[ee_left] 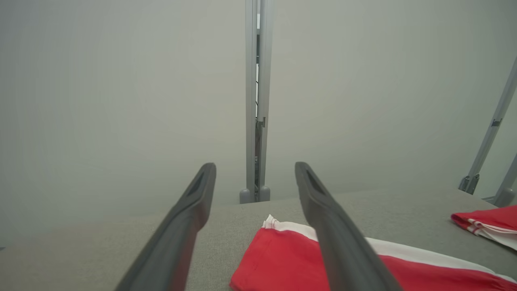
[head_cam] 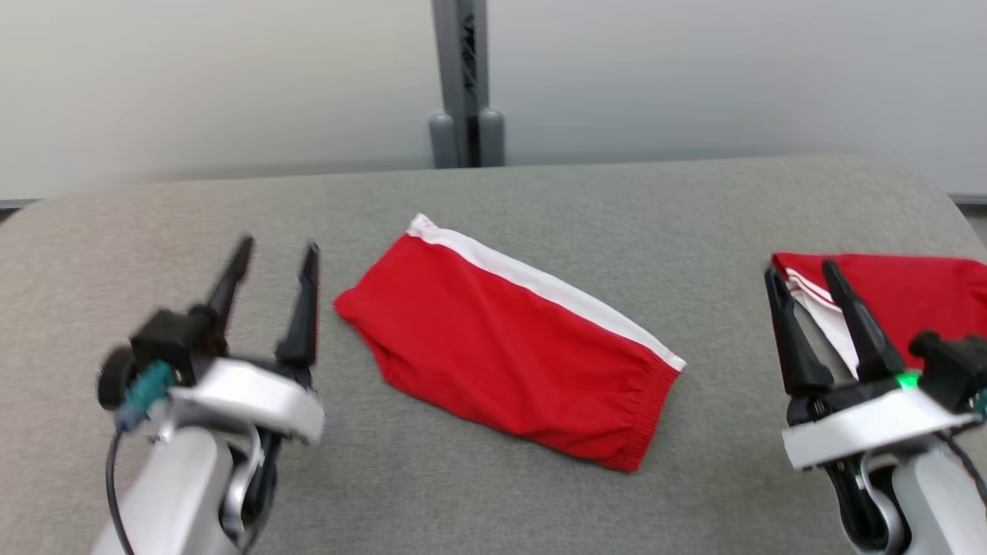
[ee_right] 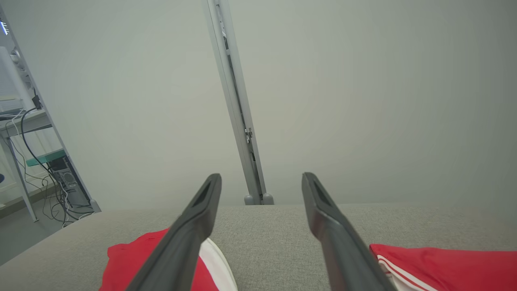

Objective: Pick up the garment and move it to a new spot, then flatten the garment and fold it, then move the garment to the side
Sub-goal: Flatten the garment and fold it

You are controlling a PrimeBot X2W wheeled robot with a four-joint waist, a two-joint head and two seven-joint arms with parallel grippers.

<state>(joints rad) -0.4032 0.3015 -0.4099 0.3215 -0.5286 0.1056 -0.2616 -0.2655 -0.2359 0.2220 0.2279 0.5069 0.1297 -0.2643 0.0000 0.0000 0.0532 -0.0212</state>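
A grey cloth-covered table [head_cam: 493, 200] spans the head view, rounded at its far corners. Behind it stands a pale wall [head_cam: 231, 77], split by a grey upright post [head_cam: 466, 85] whose foot meets the table's far edge near the middle.

The garment [head_cam: 501, 339], red with a white stripe [head_cam: 540, 281] along its far edge, lies folded flat near the middle of the table. It is set on a slant, its narrow end to the far left and its gathered waistband [head_cam: 651, 412] to the near right. Nothing touches it. A second garment [head_cam: 917, 297], also red with white trim, lies at the table's right edge, cut off by the picture's border and well apart from the first.

The left gripper [head_cam: 279, 247] hangs at the lower left, blurred, its fingers spread with nothing between them and its tips just left of the garment's narrow end. In the left wrist view the fingers point over the garment toward the post, clear of the cloth.

The right gripper [head_cam: 800, 271] hangs at the lower right, fingers likewise spread and empty, its tips over the left edge of the second garment; whether they touch it I cannot tell. A small green light [head_cam: 910, 380] glows at its base.

In the right wrist view, a desk [ee_right: 24, 117] with trailing cables [ee_right: 48, 178] stands at the far left beyond the table.
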